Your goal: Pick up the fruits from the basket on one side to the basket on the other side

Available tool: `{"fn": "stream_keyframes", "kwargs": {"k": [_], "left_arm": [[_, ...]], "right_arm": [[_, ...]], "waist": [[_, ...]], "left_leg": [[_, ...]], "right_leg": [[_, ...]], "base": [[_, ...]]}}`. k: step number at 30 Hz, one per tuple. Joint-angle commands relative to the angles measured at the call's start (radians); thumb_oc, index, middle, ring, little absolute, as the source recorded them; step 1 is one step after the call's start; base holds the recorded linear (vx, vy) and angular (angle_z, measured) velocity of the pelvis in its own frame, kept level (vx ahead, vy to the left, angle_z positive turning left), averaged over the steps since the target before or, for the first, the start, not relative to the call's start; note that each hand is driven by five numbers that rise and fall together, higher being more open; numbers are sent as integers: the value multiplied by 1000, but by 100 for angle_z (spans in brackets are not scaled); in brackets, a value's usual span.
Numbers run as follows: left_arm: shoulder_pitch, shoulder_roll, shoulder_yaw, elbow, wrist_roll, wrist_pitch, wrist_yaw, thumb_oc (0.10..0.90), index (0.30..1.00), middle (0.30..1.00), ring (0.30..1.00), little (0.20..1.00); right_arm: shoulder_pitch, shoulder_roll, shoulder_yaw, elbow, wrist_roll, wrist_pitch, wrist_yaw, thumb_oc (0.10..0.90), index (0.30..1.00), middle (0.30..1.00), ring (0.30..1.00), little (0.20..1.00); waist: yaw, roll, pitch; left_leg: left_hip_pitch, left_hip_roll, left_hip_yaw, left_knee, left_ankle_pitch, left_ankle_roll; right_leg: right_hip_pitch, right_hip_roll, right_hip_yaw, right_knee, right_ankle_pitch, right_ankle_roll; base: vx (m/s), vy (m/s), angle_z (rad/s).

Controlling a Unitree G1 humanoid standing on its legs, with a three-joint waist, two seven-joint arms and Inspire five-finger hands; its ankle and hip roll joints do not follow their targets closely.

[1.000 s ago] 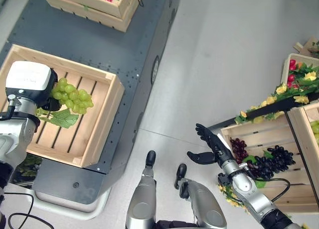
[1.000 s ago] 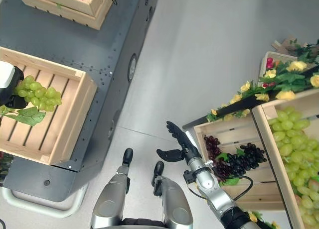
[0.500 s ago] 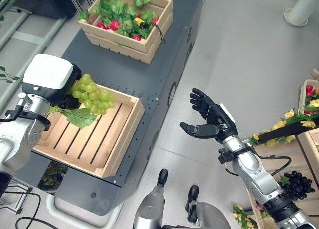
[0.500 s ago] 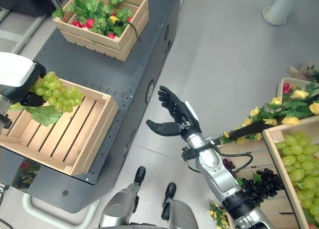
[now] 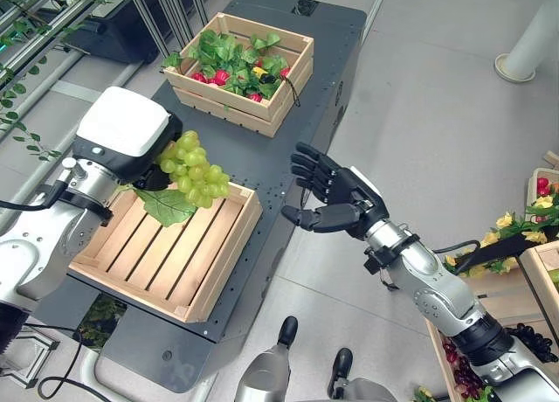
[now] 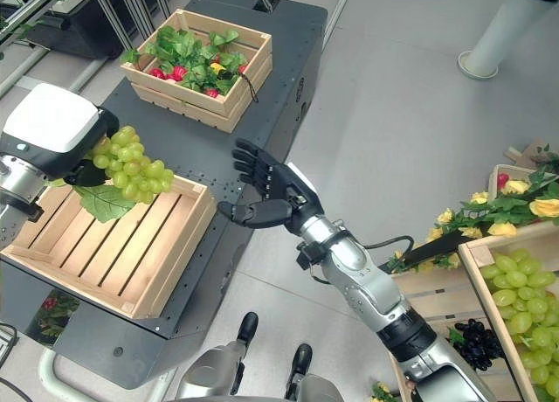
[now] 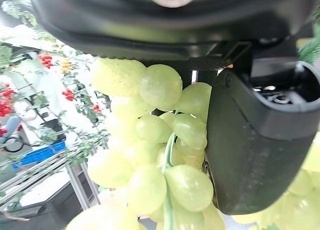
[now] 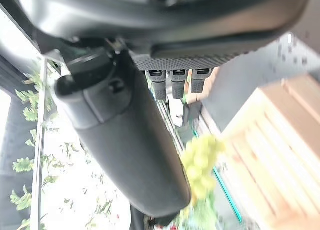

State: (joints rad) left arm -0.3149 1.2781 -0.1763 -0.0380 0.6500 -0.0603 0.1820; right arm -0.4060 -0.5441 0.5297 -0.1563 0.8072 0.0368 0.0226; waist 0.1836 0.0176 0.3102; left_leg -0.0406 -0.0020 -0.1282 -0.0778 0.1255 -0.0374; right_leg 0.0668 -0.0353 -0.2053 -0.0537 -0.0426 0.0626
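One bunch of green grapes [image 5: 194, 169], w/ a big leaf [image 5: 167, 205] hanging off it, is being held by the left robot hand [image 5: 123, 140] above the far edge of the empty wooden crate [image 5: 196, 277]; the fruit is hanging clear of the slats, not touching them. In the left wrist view the grapes [image 7: 156, 155] are being pinched against the palm by the dark thumb [image 7: 255, 140], so that robot hand is being kept closed round the bunch. The right robot hand [image 6: 266, 197] is being held spread wide, palm sideways, w/ nothing in it, over the desk's [image 5: 262, 157] right edge, just beside the crate's right-hand corner but apart from it. A 2nd wooden crate [image 5: 279, 100], packed w/ leafy greens and red fruit, is sitting farther back on the same desk, well apart from the grapes. At lower right, more green grapes [image 6: 520, 301] are being kept in a side crate [image 6: 482, 262], and dark grapes [image 6: 476, 339] are lying in a lower crate near it, w/ yellow flowers [image 6: 511, 207] along the rim.
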Motion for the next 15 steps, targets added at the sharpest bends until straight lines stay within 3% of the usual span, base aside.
{"fn": "stream_keyframes", "kwargs": {"k": [1, 15], "left_arm": [[-108, 23, -1, 7, -76, 20, 10, 400, 300, 300, 300, 300], [-267, -59, -123, -99, -178, -22, -108, 400, 300, 300, 300, 300]], "right_arm": [[-8, 28, 58, -90, 72, -56, 16, 800, 900, 900, 900, 900], [-64, 90, 87, -81, 75, -37, -57, 800, 900, 900, 900, 900]], "waist": [[-14, -7, -250], [-22, -9, -282]], "left_leg": [[-5, -61, -2, -9, -36, 29], [13, -67, 7, -9, -53, 38]], "right_leg": [[-31, -12, -15, -21, 69, 6], [-22, -12, -10, -25, 72, 11]], "base": [[0, 0, 0], [0, 0, 0]]}}
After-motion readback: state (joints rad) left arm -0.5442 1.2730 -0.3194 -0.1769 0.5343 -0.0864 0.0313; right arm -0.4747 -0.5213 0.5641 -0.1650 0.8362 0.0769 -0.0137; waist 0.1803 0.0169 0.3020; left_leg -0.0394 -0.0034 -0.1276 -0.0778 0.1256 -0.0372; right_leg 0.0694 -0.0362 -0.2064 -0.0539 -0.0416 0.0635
